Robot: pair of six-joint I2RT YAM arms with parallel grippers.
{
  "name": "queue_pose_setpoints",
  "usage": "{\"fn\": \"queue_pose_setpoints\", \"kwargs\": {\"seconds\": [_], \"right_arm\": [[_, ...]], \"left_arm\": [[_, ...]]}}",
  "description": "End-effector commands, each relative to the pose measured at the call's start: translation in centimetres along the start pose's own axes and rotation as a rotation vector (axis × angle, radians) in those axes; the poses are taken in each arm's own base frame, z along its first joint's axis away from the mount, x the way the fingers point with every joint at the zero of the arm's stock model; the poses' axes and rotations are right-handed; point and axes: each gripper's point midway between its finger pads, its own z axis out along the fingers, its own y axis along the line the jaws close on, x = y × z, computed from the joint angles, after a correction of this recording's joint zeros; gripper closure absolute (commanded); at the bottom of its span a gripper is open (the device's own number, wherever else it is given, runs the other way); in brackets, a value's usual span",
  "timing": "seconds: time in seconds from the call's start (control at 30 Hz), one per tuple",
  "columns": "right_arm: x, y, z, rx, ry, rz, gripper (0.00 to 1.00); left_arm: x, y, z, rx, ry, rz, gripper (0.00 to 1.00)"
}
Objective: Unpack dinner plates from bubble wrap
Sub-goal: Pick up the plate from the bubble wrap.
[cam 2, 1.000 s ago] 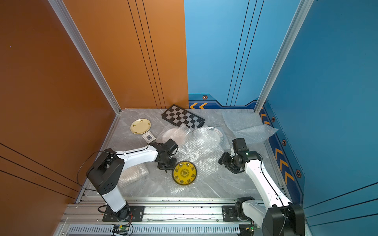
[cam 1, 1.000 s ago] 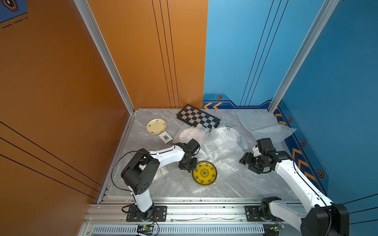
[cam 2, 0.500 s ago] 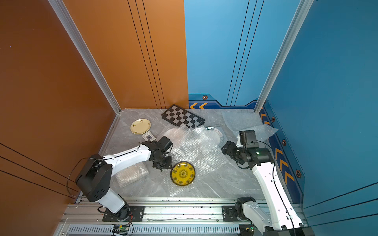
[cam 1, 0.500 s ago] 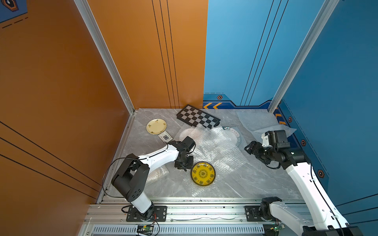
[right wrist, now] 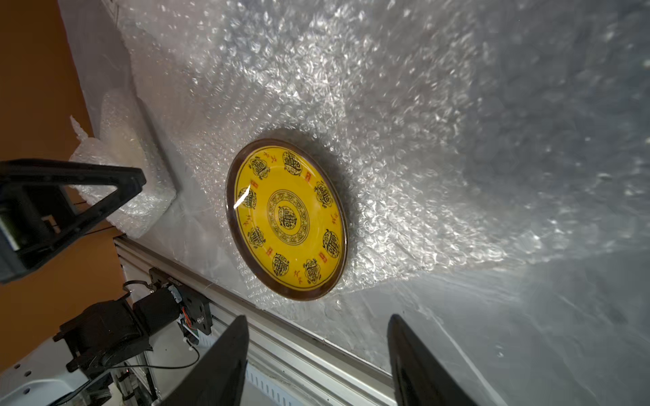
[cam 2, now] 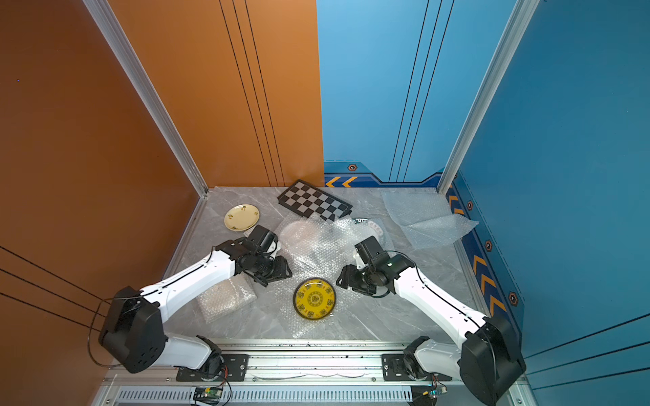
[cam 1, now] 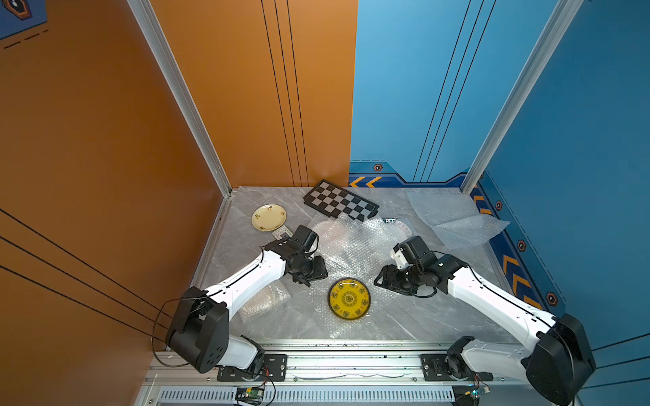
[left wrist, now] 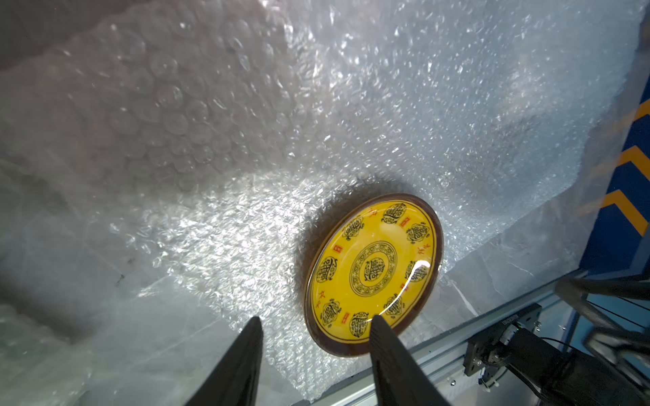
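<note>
A yellow patterned dinner plate (cam 1: pixel 349 298) (cam 2: pixel 314 298) (left wrist: pixel 373 274) (right wrist: pixel 286 219) with a dark rim lies bare on a spread sheet of bubble wrap (cam 1: pixel 351 246) (cam 2: pixel 316 246). My left gripper (cam 1: pixel 309 281) (cam 2: pixel 271 279) (left wrist: pixel 314 321) hangs open just left of it, holding nothing. My right gripper (cam 1: pixel 381 281) (cam 2: pixel 343 279) (right wrist: pixel 318 318) hangs open just right of it, also holding nothing. A pale yellow floral plate (cam 1: pixel 269 217) (cam 2: pixel 241 217) lies bare at the back left. A white plate with a lettered rim (cam 1: pixel 401 226) (cam 2: pixel 373 225) peeks from under the wrap.
A wrapped bundle (cam 1: pixel 263 302) (cam 2: pixel 225 298) lies under my left forearm. Loose bubble wrap sheets (cam 1: pixel 457 221) (cam 2: pixel 429 221) lie at the back right. A black-grey checkerboard (cam 1: pixel 340 205) (cam 2: pixel 314 204) sits at the back. A metal rail (cam 1: pixel 351 346) runs along the front edge.
My left gripper has opened and drawn back a little from the yellow plate. My right arm rose toward the back right, then came down close to the plate's right side.
</note>
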Motion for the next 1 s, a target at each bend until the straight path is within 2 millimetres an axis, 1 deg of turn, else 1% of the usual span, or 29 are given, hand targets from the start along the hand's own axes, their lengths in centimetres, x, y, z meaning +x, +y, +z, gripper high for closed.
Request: {"fn": "queue_pose_setpoints", "kwargs": {"seconds": [0.0,0.07,0.17,0.33,0.53,0.63,0.97], "right_arm": [[-0.5,1.4,2.0,-0.077,-0.006,0.021,0.39],[0.1,1.2,3.3,-0.064,0.028,0.013,0.40],[0.8,0.4,4.9,-0.036,0.062,0.013,0.40],[1.1,-0.2,6.2,-0.039,0.086,0.017,0.43],[1.6,-0.9,7.3,-0.030,0.121,0.019,0.47],[1.9,-0.8,7.7,-0.048,0.126,0.019,0.49],[2.2,-1.1,8.3,-0.059,0.132,0.021,0.53]], "left_arm": [[0.9,-0.4,0.9,0.127,0.044,-0.078,0.50],[1.2,-0.4,1.6,0.169,0.055,-0.102,0.51],[1.9,-0.1,2.5,0.187,0.073,-0.111,0.52],[2.7,0.0,3.8,0.226,0.096,-0.132,0.53],[3.3,0.1,4.7,0.227,0.113,-0.137,0.54],[3.9,0.0,5.3,0.220,0.131,-0.124,0.55],[4.5,-0.4,6.9,0.223,0.164,-0.122,0.57]]}}
